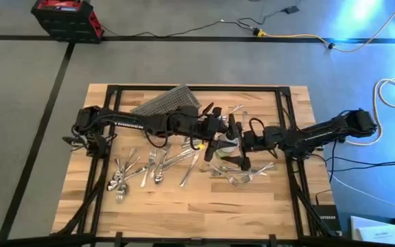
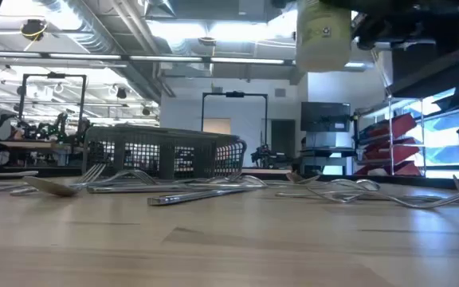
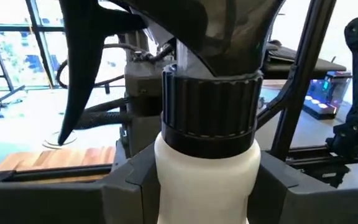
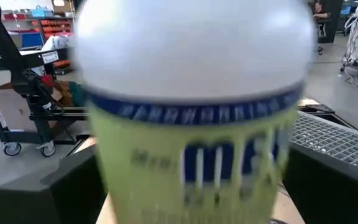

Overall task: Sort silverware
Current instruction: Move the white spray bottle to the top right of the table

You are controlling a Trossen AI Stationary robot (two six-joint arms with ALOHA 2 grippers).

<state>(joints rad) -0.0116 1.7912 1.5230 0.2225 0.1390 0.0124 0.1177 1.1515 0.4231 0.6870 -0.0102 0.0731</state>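
Note:
A white spray bottle point(image 1: 226, 142) with a black collar, a dark spray head and a green label hangs above the table's middle, between my two arms. My left gripper point(image 3: 207, 193) reaches it from the table's left and my right gripper point(image 4: 197, 186) from the right, each shut on it. The silverware lies flat on the wooden table in two loose scatters of forks and spoons, one left of centre point(image 1: 139, 171) and one right of centre point(image 1: 242, 175). It also shows along the tabletop in the low view point(image 2: 213, 190). My left gripper pinches the bottle's white shoulder point(image 3: 166, 168), just under the black collar, between its two fingers point(image 3: 126, 186). It comes about level from the table's left. The bottle is lifted clear of the table point(image 2: 323, 36). My right gripper has the bottle's labelled body point(image 4: 197, 162) between its two fingers point(image 4: 73, 180), one on each side. It comes from the table's right. The bottle fills the wrist view, so the contact itself is hard to make out.
A gray wire-mesh basket point(image 1: 166, 103) sits at the table's far side, left of centre, and shows behind the cutlery in the low view point(image 2: 166, 151). Black frame bars point(image 1: 286, 123) run along the table's edges. The near strip of tabletop point(image 1: 197, 213) holds nothing.

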